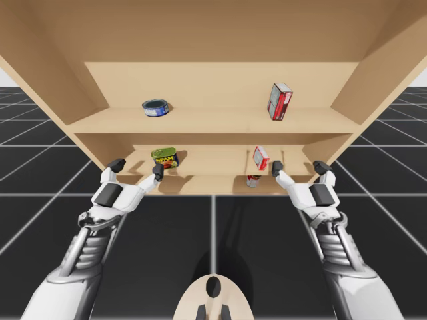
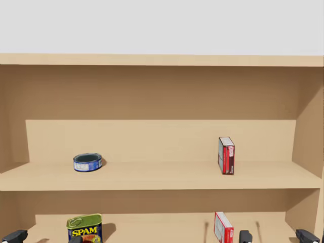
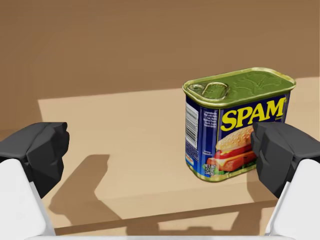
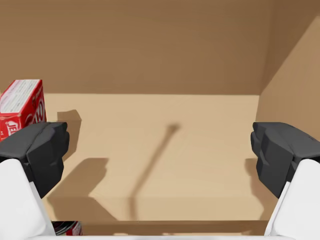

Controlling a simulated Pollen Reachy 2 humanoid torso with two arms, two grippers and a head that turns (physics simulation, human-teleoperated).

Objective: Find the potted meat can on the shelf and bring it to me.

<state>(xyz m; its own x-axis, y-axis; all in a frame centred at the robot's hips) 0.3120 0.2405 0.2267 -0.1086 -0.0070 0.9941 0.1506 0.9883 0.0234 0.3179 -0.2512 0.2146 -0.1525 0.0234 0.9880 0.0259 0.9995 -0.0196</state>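
Our left gripper (image 3: 160, 150) is spread wide but the potted meat can (image 3: 235, 125) sits off toward one finger, so we'd centre first.

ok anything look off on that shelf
Nothing is tipped or spilled. One oddity: a small red-and-white thing shows below the front edge of the lower shelf, under the red box; what it rests on I cannot tell.

Left hand (image 1: 137, 167) forward, spread wide; right hand (image 1: 299, 167) likewise
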